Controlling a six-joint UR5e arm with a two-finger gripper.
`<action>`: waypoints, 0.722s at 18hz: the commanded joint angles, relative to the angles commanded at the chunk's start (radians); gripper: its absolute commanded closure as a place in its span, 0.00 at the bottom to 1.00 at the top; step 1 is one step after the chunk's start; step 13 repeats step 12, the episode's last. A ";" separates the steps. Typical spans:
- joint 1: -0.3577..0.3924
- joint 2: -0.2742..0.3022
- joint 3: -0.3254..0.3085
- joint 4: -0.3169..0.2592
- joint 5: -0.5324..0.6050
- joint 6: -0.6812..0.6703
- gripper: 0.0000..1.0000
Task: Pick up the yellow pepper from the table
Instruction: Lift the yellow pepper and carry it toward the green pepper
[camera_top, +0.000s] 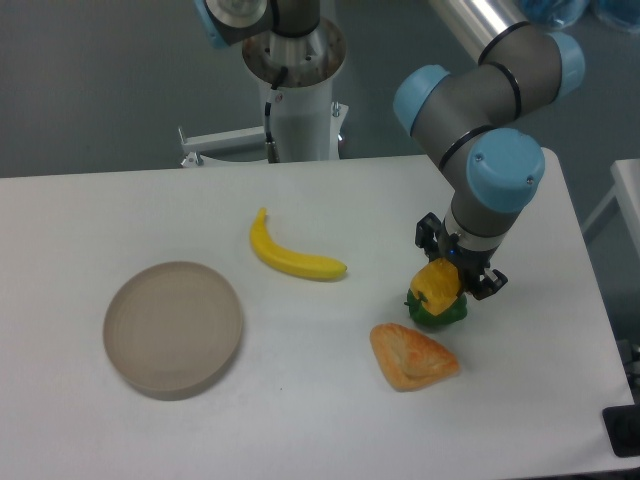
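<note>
Nearest on the white worktop (300, 420) lay an orange wedge pastry (413, 357), right of centre. A round tan dish (173, 328) sat at the near left, well apart from everything else.

Just beyond the pastry, the tool (447, 282) was clenched on the yellow pepper (437, 284), its dark fingers showing on either side of the fruit. The pepper sat directly over a green pepper (437, 311), which rested on the worktop; whether the two touched could not be told. The green pepper stood just beside the pastry's far edge.

The arm (480, 110) came down steeply from the upper right. Its silver tube entered at the top edge, bent through grey joints with blue caps, and ended in a wrist pointing nearly straight down over the peppers.

A banana (291, 257) lay near the middle of the worktop, left of the tool and apart from it, curving from far left to near right.

Farthest back stood the arm's white pedestal (297, 95) behind the worktop's far edge. No readable writing or label showed on anything.
</note>
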 joint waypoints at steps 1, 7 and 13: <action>0.000 0.000 0.000 0.002 0.002 0.002 0.81; 0.002 0.005 0.025 0.002 0.000 0.100 0.83; 0.002 0.003 0.018 0.003 0.000 0.103 0.83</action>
